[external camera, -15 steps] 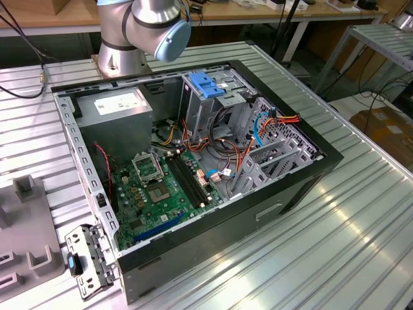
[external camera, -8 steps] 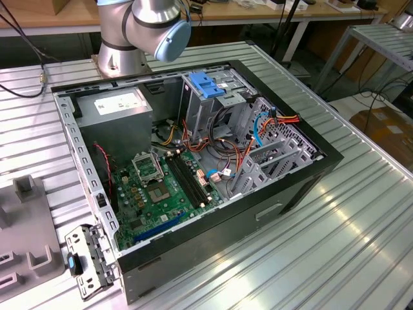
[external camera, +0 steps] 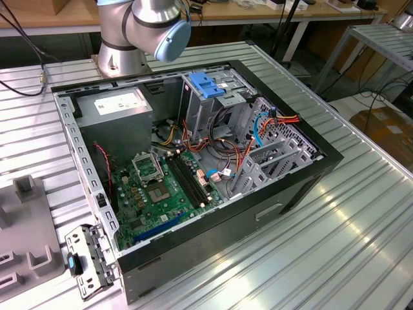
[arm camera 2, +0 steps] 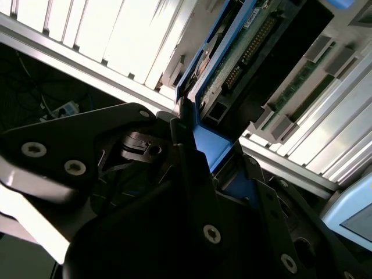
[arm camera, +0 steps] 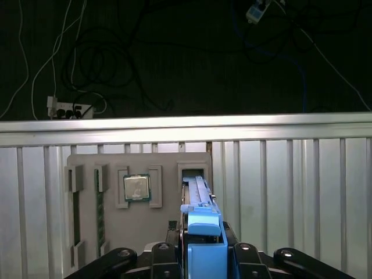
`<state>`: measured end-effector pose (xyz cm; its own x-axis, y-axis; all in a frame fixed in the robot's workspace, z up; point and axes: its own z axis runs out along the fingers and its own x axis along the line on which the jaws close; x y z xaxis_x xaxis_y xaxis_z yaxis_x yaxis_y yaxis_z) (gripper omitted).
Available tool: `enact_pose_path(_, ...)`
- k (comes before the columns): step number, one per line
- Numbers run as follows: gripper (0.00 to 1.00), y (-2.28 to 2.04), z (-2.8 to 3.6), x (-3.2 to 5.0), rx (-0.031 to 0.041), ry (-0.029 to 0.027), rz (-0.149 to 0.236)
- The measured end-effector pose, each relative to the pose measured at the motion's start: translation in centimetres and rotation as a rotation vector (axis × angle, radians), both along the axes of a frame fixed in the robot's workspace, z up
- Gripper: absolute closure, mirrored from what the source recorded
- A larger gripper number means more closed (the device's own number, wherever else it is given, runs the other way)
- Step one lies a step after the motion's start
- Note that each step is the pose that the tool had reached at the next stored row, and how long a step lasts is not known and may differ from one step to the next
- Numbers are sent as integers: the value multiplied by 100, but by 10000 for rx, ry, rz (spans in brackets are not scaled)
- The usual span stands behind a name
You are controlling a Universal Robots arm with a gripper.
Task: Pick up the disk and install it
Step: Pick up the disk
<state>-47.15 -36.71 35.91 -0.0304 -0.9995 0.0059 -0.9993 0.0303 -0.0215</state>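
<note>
The disk [arm camera: 200,224] is held on edge in my gripper above a grey fixture plate [arm camera: 168,168], showing as a thin body with a bright blue rail in the first wrist view. In the second wrist view the disk [arm camera 2: 244,58] shows its green circuit board, connector pins and blue rail. My gripper [arm camera: 200,258] is directly over it, with a dark finger [arm camera: 160,256] pressed against each side of the blue rail. In the second wrist view the gripper [arm camera 2: 215,151] is shut on the rail's end. The open computer case [external camera: 303,181] lies on the slatted table.
The fixture holds a processor chip [arm camera: 137,188] and memory sticks [arm camera: 100,218], near the table's edge rail [arm camera: 186,125]. The case holds a drive cage with a light-blue latch plate [external camera: 205,84], a grey power supply [external camera: 119,106], a motherboard [external camera: 161,187] and cables. The arm's base [external camera: 139,32] stands behind the case.
</note>
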Motion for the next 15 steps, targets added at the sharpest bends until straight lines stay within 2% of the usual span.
enact_pose_path(15,63,0,116,11,-1,4,0)
